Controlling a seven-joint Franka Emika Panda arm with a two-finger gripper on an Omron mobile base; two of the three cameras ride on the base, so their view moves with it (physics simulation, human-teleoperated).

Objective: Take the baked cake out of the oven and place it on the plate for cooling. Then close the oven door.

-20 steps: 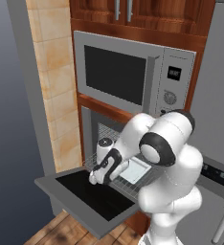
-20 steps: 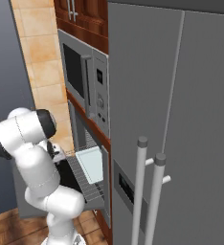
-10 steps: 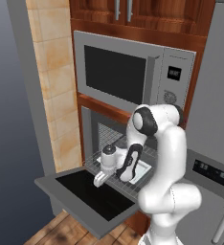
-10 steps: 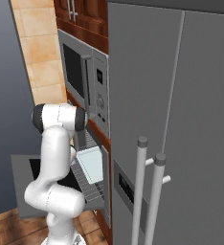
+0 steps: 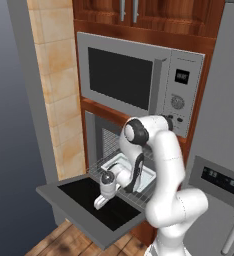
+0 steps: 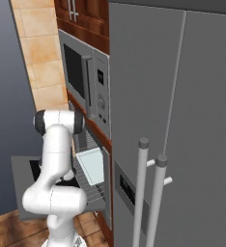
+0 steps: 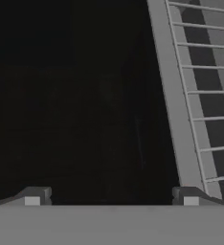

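The oven (image 5: 96, 135) stands open under the microwave. Its oven door (image 5: 64, 201) lies folded down flat, black glass facing up. A wire rack (image 5: 139, 192) is pulled out over it. On the rack sits the cake (image 5: 134, 170), a pale rectangular pan, which the right base view shows side-on (image 6: 92, 164). My gripper (image 5: 100, 202) hangs low over the door glass, in front of the rack and left of the cake. In the hand view the gripper (image 7: 111, 198) is open and holds nothing; black glass (image 7: 85, 95) lies ahead and the rack edge (image 7: 205, 95) runs on the right. The plate is out of view.
A grey microwave (image 5: 134, 80) with a keypad sits right above the oven. A tall grey fridge (image 6: 182, 120) with two bar handles stands to the right. A tiled wall (image 5: 54, 90) borders the oven on the left. The floor is wood.
My arm has folded down and the hand has dropped from beside the cake on the rack to low over the door glass. The fingers have stayed wide apart.
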